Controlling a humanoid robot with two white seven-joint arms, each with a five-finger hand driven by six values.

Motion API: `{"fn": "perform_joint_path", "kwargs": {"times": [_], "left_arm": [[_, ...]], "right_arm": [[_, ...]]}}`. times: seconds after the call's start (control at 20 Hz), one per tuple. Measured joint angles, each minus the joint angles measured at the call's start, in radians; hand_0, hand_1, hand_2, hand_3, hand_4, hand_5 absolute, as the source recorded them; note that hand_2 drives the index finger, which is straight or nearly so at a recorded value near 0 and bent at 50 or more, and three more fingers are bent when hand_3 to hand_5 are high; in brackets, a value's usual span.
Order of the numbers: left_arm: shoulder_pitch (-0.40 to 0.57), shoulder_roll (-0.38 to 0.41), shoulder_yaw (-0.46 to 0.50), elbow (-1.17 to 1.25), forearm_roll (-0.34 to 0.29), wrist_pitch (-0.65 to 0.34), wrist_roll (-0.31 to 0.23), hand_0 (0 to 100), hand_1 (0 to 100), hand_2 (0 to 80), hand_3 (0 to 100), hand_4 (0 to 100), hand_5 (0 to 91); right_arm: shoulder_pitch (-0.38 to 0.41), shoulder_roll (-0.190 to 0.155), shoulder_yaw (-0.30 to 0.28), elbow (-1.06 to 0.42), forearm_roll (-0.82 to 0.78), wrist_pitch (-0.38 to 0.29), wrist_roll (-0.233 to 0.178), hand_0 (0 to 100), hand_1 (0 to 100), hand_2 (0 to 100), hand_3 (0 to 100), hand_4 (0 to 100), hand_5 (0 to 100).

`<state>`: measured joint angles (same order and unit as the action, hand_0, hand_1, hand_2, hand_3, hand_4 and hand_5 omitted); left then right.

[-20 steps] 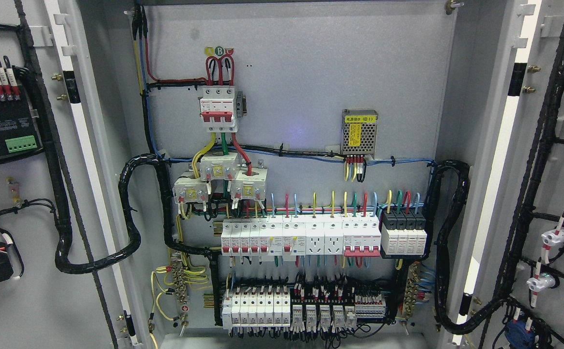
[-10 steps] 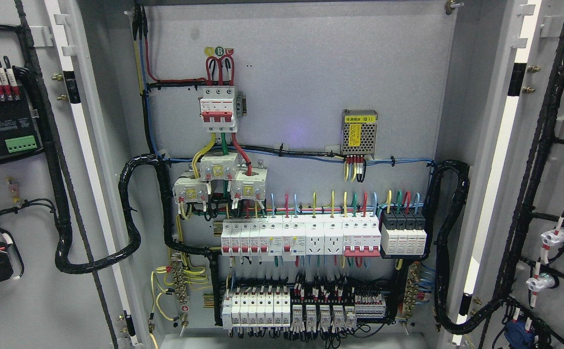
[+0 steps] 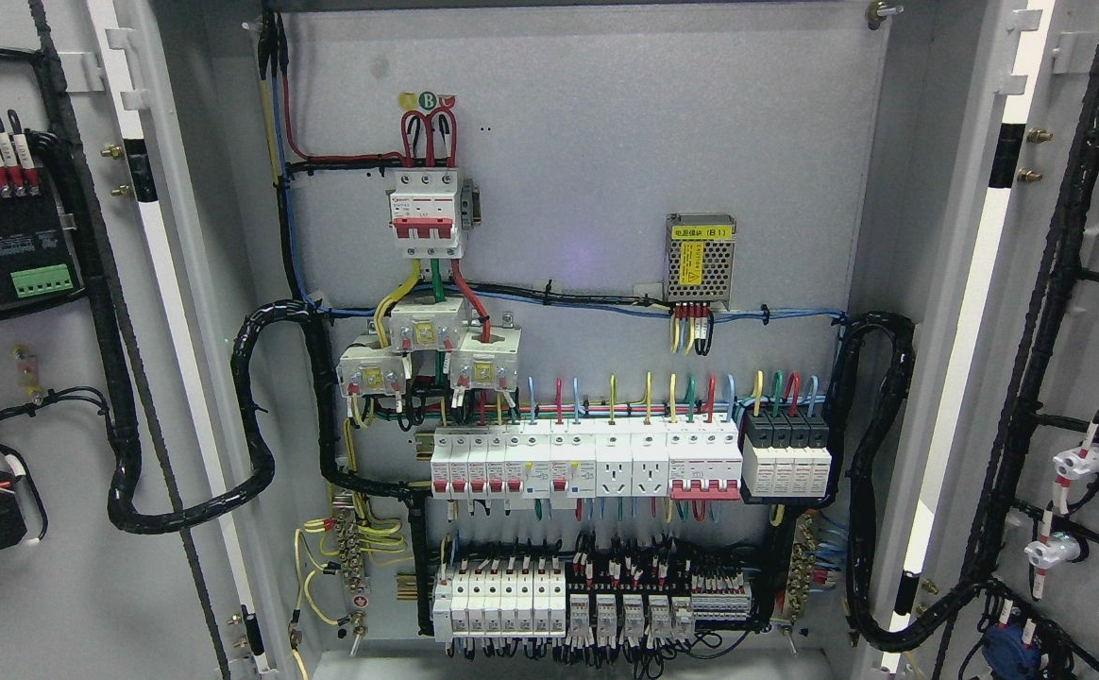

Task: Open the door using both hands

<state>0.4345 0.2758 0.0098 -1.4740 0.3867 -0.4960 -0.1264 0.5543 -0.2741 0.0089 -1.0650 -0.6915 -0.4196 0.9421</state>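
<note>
Neither robot hand shows in the head view, so their state cannot be told. Both cabinet doors stand swung wide: the left door (image 3: 30, 378) at the left edge carries a black cable loom (image 3: 115, 397), the right door (image 3: 1078, 378) at the right edge. Beyond, the grey back panel (image 3: 606, 142) holds a red-handled main breaker (image 3: 427, 212), a meshed power supply (image 3: 701, 258) and a row of circuit breakers (image 3: 587, 463).

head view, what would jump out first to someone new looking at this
Both cabinet doors stand swung wide, the left door and right door, baring the wired back panel. At upper middle sits a red-handled main breaker; below it runs a long row of breakers under coloured wires. No robot hand shows.
</note>
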Motion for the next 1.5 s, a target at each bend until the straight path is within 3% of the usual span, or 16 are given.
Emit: {"fn": "perform_joint_path", "kwargs": {"times": [0.2,0.55,1.1,1.5], "left_arm": [[0.052,-0.008,-0.015,0.052,-0.004,0.0,-0.006,0,0,0.0,0,4,0.0],[0.123,-0.016,-0.045,0.147,-0.01,0.001,-0.012,0,0,0.0,0,4,0.0],[0.149,-0.029,-0.077,0.347,-0.037,0.006,-0.045,0,0,0.0,0,4,0.0],[0.033,-0.046,-0.096,0.568,-0.045,0.098,-0.047,0,0,0.0,0,4,0.0]], "right_arm": [[-0.072,0.033,0.031,0.14,0.07,0.01,-0.04,0,0,0,0,0,0],[-0.175,0.081,0.06,0.368,0.17,0.101,-0.09,0,0,0,0,0,0],[-0.314,0.127,0.079,0.666,0.207,0.189,-0.278,0,0,0,0,0,0],[-0.37,0.125,0.088,0.789,0.269,0.244,-0.468,0,0,0,0,0,0]]}}
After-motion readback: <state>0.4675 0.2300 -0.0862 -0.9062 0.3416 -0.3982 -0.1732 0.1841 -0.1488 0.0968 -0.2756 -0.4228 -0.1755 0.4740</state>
